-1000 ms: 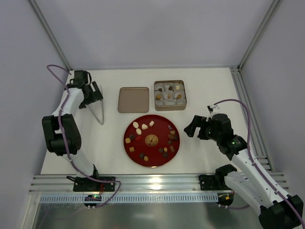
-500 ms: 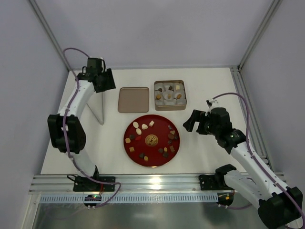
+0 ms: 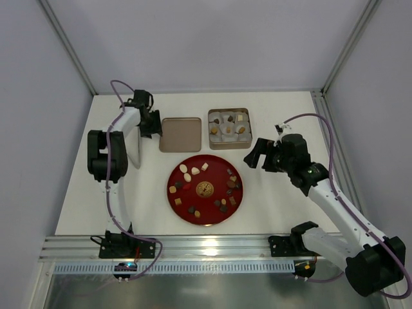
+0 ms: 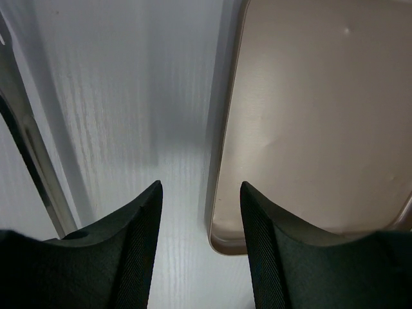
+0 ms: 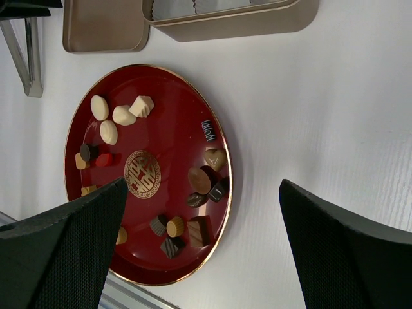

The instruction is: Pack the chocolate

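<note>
The chocolate (image 3: 225, 187) lies as several small dark, tan and cream pieces on a red plate (image 3: 205, 174). A few more pieces sit in white paper cups in the gold tin (image 3: 230, 129). The tin's lid (image 3: 180, 134) lies flat to its left. My left gripper (image 3: 154, 127) is open and empty, low over the lid's left edge. In the left wrist view the lid's (image 4: 315, 116) rim runs between the fingers of that gripper (image 4: 201, 187). My right gripper (image 3: 254, 154) is wide open and empty, right of the plate. The right wrist view shows the right gripper (image 5: 203, 187) to the right of the plate and its chocolate (image 5: 199, 180).
A pair of metal tongs lies left of the lid, close to my left arm; it also shows in the left wrist view (image 4: 32, 174). The tin (image 5: 238, 22) and lid (image 5: 103, 29) show at the top of the right wrist view. A metal rail (image 3: 206, 248) runs along the near edge.
My left gripper has swung from the far left corner rightward to the lid's left edge. My right gripper has shifted slightly up and left toward the plate.
</note>
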